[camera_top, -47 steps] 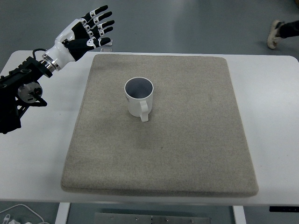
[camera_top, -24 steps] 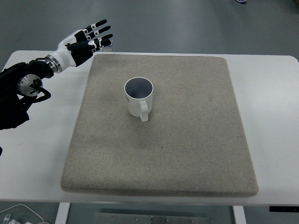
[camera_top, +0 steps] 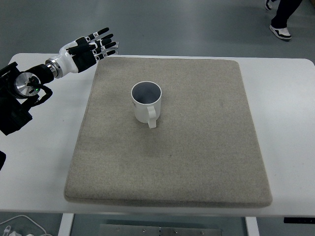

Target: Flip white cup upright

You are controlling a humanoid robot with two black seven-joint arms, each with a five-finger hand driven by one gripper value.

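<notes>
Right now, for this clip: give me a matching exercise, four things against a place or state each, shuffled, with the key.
Things:
1. cup
2. left hand
3. mat
4. table

Places or states:
A. white, bare along the right edge
B. upright, mouth up, handle toward the camera
C. open, at the mat's far-left corner
D. beige, under the cup

Pairs: 1-B, 2-C, 3-D, 4-A

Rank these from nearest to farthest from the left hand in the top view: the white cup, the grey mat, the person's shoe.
Measured from the left hand at the table's far-left corner:
1. Grey mat: its far-left corner lies right beside the fingertips.
2. White cup: upright on the mat, left of its middle.
3. Person's shoe: on the floor, at the far right.
</notes>
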